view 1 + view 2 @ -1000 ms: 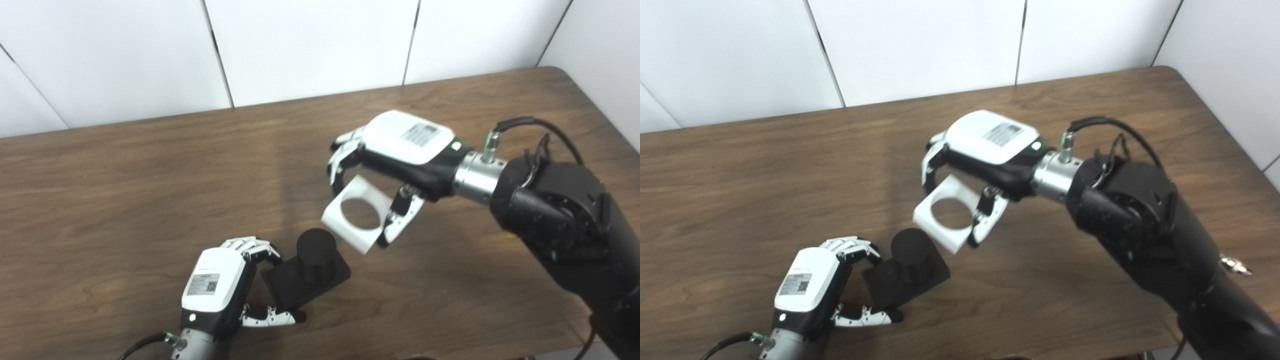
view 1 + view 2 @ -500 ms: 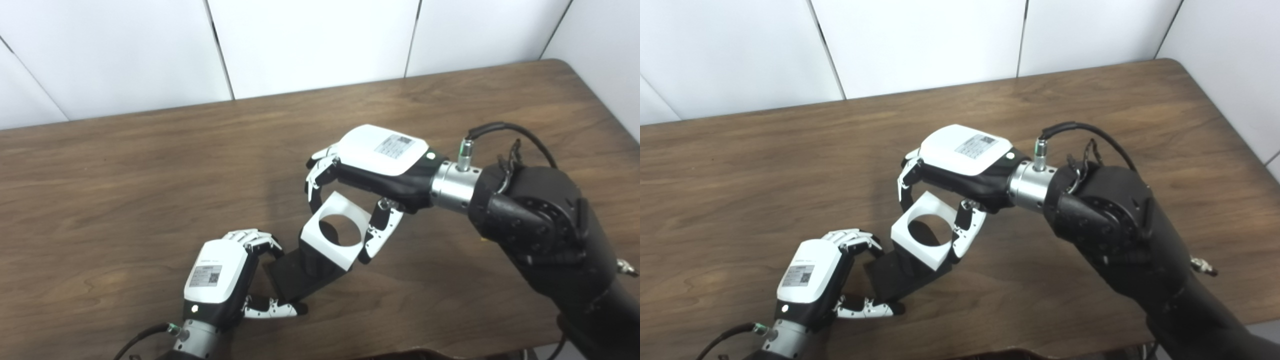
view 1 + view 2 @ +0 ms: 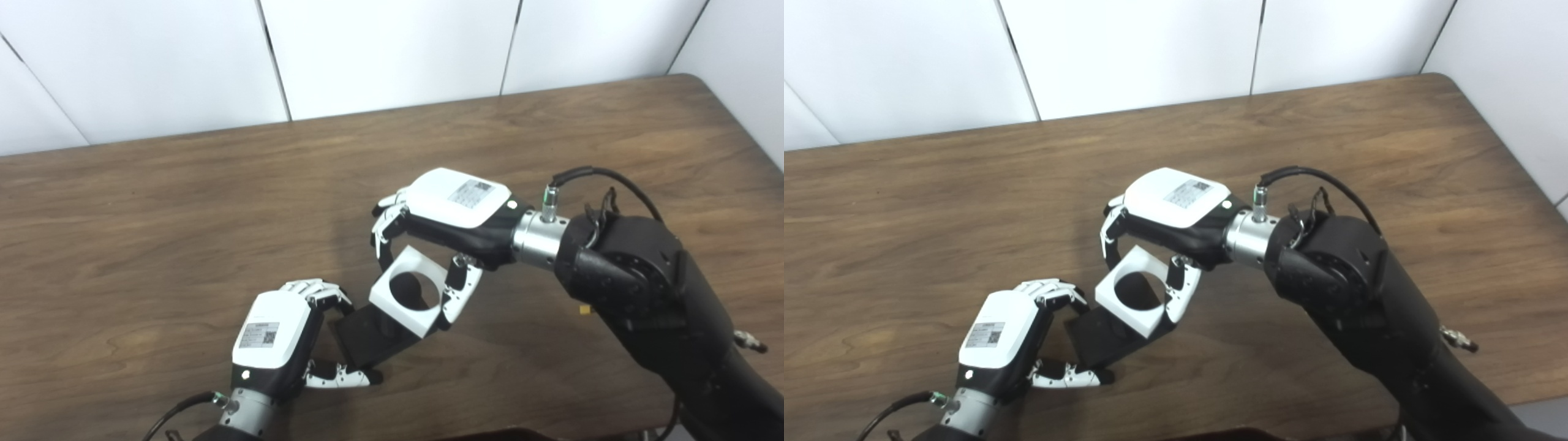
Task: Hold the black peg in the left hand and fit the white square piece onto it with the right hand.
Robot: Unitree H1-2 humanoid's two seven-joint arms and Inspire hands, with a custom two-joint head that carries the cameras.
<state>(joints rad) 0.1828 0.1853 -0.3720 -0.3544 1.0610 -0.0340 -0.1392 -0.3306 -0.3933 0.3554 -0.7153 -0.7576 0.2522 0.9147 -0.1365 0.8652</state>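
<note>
My left hand (image 3: 275, 343) is shut on the square base of the black peg (image 3: 364, 334), which rests on the wooden table (image 3: 153, 202) near its front edge. My right hand (image 3: 444, 214) is shut on the white square piece (image 3: 407, 293), gripping it between fingers and thumb. The piece is tilted and sits over the peg's round post. The post's dark top (image 3: 1133, 289) shows through the piece's round hole. The piece hides most of the post, and I cannot tell how far down it sits.
White wall panels (image 3: 392, 49) stand behind the table's far edge. The table's right edge (image 3: 744, 128) runs beside a wall. My right forearm (image 3: 649, 294) crosses the front right of the table.
My right hand has moved left and toward me with the white piece, bringing its hole over the peg's post. My left hand stays on the peg's base. The camera has shifted slightly.
</note>
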